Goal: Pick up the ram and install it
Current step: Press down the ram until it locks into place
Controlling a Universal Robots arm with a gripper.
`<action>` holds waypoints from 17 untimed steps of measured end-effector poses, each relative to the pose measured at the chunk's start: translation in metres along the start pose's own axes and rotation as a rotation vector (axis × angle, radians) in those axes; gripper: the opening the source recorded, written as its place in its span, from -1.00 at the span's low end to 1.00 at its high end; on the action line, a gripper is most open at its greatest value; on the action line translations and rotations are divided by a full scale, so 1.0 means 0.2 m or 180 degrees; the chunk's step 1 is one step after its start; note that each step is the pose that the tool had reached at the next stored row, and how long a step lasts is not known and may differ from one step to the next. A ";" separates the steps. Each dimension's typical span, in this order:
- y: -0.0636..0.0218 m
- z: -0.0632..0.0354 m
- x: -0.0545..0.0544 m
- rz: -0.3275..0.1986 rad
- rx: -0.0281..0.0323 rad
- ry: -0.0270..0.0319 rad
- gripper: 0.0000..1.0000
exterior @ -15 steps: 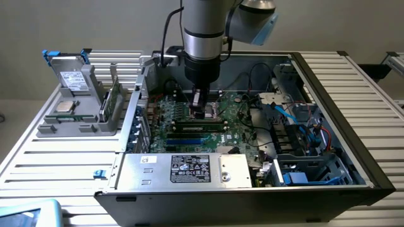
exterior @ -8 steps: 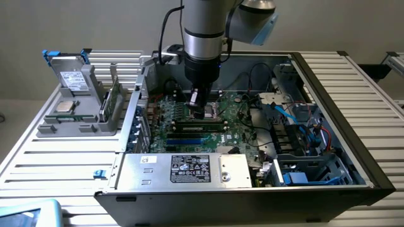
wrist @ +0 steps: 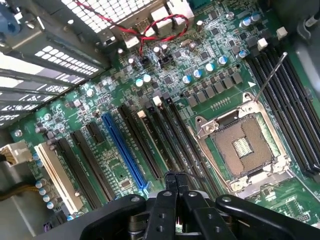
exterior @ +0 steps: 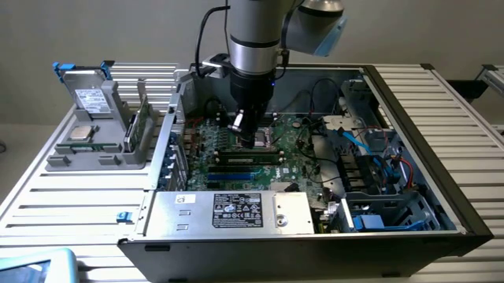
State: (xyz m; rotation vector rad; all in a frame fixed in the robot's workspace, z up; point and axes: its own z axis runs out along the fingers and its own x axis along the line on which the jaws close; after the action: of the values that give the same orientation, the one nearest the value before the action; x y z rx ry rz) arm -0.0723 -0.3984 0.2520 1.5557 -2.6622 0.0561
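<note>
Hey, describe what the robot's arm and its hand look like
The arm is a thick silver-grey metal tube with a rounded light grey joint cap beside it and a black cable running down along it. Below it narrows into a black wrist section ending in the hand, which is black. In the wrist view the hand shows black linkage bars with round pivot bolts.

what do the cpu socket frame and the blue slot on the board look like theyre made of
CPU socket frame: looks like bare metal, silvery with a dull sheen and stamped edges. Blue slot: looks like moulded plastic, an even, saturated blue with a slight gloss. Motherboard beneath: green lacquered circuit board, probably fibreglass laminate, though the look alone leaves that open.
</note>
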 end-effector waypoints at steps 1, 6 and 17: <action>0.000 0.000 0.00 0.0052 -0.0004 0.0000 -0.78; 0.000 0.000 0.00 0.0312 -0.0021 0.0001 -0.78; 0.000 0.000 0.00 0.0883 -0.0060 0.0003 -0.78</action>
State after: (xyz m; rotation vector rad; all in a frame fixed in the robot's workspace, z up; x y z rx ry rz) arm -0.0723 -0.3984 0.2521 1.1700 -2.8480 0.0433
